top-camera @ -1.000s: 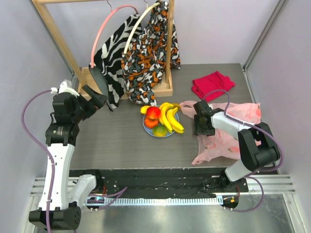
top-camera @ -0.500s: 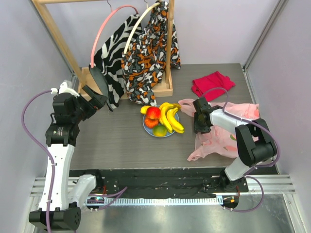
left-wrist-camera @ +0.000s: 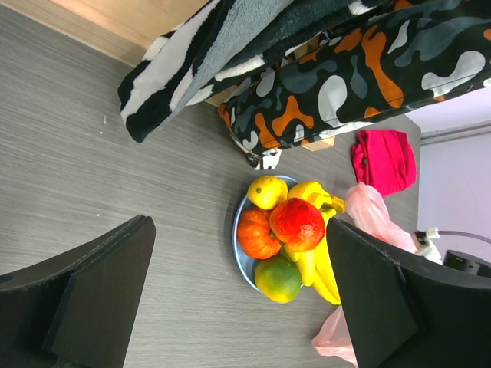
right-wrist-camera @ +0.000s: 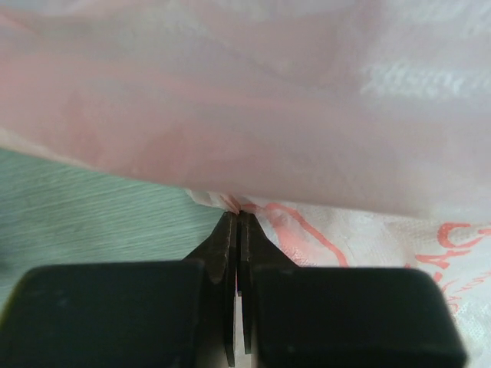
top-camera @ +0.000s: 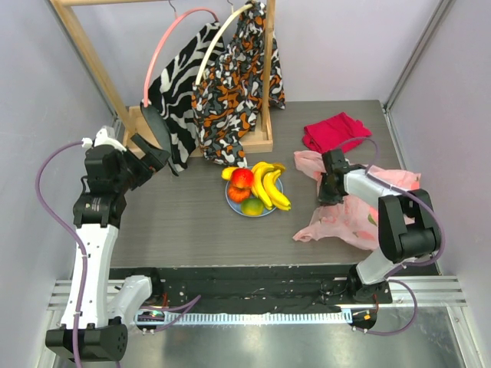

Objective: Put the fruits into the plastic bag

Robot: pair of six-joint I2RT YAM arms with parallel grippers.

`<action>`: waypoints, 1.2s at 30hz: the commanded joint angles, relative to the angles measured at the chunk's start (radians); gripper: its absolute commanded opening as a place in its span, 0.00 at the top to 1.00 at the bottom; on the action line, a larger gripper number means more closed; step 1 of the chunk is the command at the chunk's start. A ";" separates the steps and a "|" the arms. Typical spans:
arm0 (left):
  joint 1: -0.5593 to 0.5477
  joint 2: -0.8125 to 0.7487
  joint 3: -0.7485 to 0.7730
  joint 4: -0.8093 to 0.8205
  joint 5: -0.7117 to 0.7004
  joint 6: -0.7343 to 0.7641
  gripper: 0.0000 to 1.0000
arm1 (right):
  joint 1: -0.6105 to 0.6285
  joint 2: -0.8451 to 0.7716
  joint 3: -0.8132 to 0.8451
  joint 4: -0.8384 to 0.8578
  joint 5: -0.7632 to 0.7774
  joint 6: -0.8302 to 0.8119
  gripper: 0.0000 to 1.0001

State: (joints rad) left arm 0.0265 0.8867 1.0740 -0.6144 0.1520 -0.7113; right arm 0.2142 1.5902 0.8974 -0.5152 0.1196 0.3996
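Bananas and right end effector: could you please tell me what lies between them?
Bare grey table separates the bananas from the right end effector, which pinches the plastic bag, as the top external view shows.

No lettering or number is legible anywhere; the plastic bag (right-wrist-camera: 253, 100) bears only red and green printed shapes.

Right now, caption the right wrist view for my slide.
Right gripper shut on a thin fold of the pale-pink plastic bag, just above the table.
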 commanded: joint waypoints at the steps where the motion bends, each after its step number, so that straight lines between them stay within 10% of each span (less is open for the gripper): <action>1: -0.002 -0.003 0.015 0.068 0.011 -0.002 0.00 | -0.067 -0.119 0.073 0.000 -0.028 -0.002 0.99; 19: -0.017 0.093 0.113 0.300 0.405 0.075 0.00 | 0.060 -0.217 0.538 0.162 -0.213 -0.019 0.99; 36: -0.254 0.140 -0.020 0.465 0.190 -0.157 0.00 | 0.459 -0.036 0.673 0.299 -0.426 -0.021 0.99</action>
State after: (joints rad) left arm -0.2268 1.0527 1.1076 -0.2771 0.3962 -0.7677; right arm 0.6407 1.5349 1.4876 -0.2966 -0.2188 0.3698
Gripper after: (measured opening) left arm 0.996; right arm 0.030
